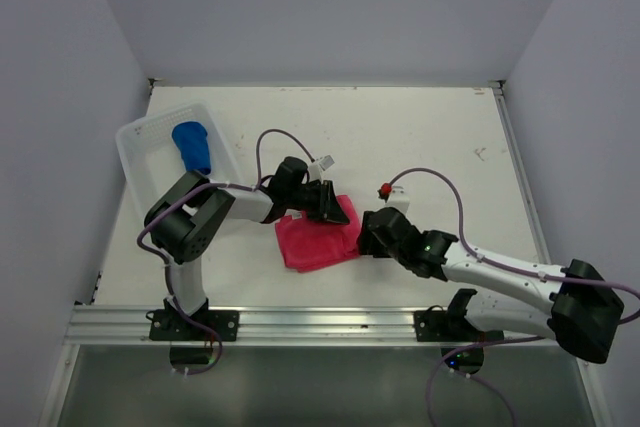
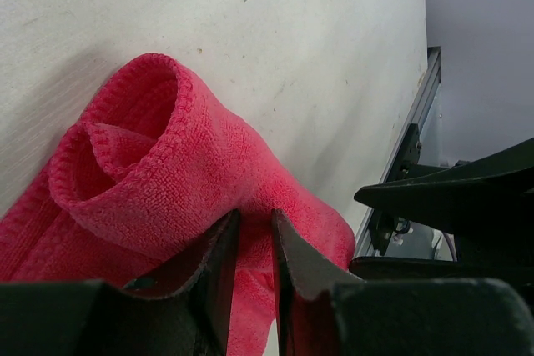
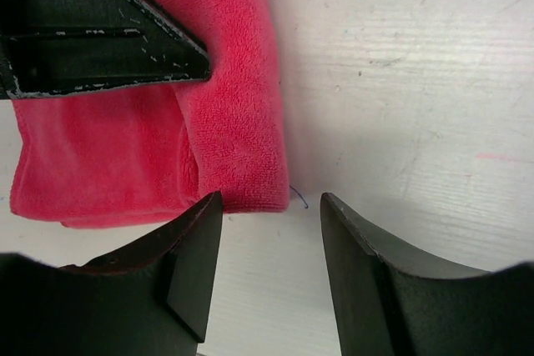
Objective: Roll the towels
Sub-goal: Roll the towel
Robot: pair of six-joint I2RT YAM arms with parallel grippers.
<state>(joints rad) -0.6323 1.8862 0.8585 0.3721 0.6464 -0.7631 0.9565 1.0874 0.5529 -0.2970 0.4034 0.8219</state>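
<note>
The pink-red towel (image 1: pixel 318 239) lies mid-table, partly rolled, its rolled edge forming a tube (image 2: pixel 125 164). My left gripper (image 1: pixel 335 211) reaches over it from the left, and its narrow jaws (image 2: pixel 254 216) pinch a fold of the roll. My right gripper (image 1: pixel 362 234) sits at the towel's right end. Its fingers (image 3: pixel 269 199) stand open above bare table just short of the roll's corner (image 3: pixel 242 164). The blue towel (image 1: pixel 192 146) lies rolled in the basket.
A white slotted basket (image 1: pixel 135 143) stands at the back left of the white table. Grey walls close in the left, back and right. An aluminium rail (image 1: pixel 300 325) runs along the near edge by the arm bases.
</note>
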